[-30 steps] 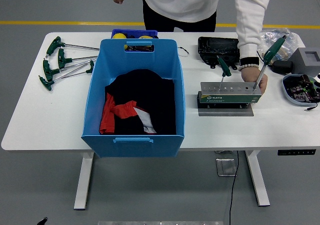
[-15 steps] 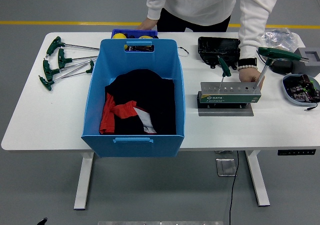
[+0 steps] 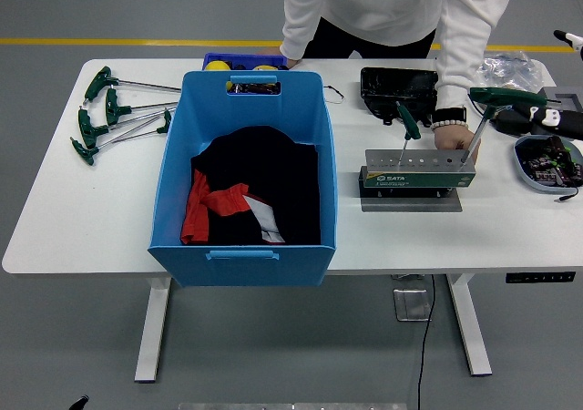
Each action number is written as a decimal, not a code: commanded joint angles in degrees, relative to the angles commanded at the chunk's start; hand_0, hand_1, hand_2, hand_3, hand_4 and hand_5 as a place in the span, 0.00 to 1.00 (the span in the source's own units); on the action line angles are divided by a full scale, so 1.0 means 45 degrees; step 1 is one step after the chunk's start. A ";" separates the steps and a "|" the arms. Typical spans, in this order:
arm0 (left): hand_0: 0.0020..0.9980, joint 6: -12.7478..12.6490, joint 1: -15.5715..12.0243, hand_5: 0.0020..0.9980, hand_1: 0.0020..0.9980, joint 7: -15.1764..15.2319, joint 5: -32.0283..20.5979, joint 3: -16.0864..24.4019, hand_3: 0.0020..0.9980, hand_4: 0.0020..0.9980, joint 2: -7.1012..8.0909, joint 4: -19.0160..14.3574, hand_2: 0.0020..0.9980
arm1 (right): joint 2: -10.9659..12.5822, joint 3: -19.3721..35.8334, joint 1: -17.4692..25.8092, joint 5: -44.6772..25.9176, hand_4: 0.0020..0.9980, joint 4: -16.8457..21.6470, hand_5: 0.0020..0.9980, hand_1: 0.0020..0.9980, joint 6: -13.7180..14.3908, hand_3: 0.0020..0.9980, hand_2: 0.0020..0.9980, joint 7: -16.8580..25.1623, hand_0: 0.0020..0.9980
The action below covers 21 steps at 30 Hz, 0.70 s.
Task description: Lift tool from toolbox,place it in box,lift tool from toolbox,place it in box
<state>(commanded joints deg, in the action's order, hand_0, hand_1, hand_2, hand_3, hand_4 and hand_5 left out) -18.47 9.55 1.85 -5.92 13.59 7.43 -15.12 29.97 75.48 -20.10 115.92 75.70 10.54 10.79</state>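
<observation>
A grey tool rack (image 3: 417, 170) stands on a grey plate right of the blue box (image 3: 173, 169). Two green T-handle wrenches stand in it: one on the left (image 3: 407, 121), one at the right end with its handle (image 3: 499, 95) lying level. A person's hand (image 3: 452, 138) rests behind the rack by the right wrench's shaft. My right hand (image 3: 545, 118) comes in from the right edge, open and empty, just right of that handle. The blue box holds black and red cloth (image 3: 244, 191). My left hand is out of view.
Several green T-handle wrenches (image 3: 117, 111) lie on the table's left end. A black case (image 3: 397, 88) sits behind the rack. A small tray of parts (image 3: 547, 162) and a plastic bag (image 3: 510, 66) are at the right. The person's other hand rests behind the blue box.
My right hand has come in from the right edge toward the right wrench. The person turned that wrench's handle level and brought the other hand down behind the blue box.
</observation>
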 joint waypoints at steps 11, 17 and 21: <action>0.77 -0.0137 -0.0015 0.60 0.80 -0.0100 0.0101 0.0031 0.69 0.70 -0.0017 -0.0065 0.80 | -0.0183 -0.3096 -0.3268 0.0550 1.00 -0.3040 0.66 0.93 -0.0601 0.95 0.94 -0.0061 0.96; 0.77 -0.0231 0.0030 0.60 0.80 -0.0161 0.0298 0.0121 0.68 0.70 -0.0007 -0.0098 0.80 | -0.0519 -0.4686 -0.5019 0.0686 1.00 -0.4962 0.65 0.90 -0.0973 0.93 0.88 -0.0165 0.96; 0.77 -0.0284 0.0074 0.60 0.79 -0.0175 0.0393 0.0150 0.68 0.70 0.0018 -0.0116 0.79 | -0.0696 -0.5729 -0.5931 0.0628 1.00 -0.6074 0.63 0.84 -0.0956 0.85 0.81 -0.0098 0.95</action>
<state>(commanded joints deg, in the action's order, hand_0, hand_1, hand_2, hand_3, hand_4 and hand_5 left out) -19.74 9.88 1.06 -4.15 14.27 7.51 -15.65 26.84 49.70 -46.79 118.75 48.36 6.24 10.35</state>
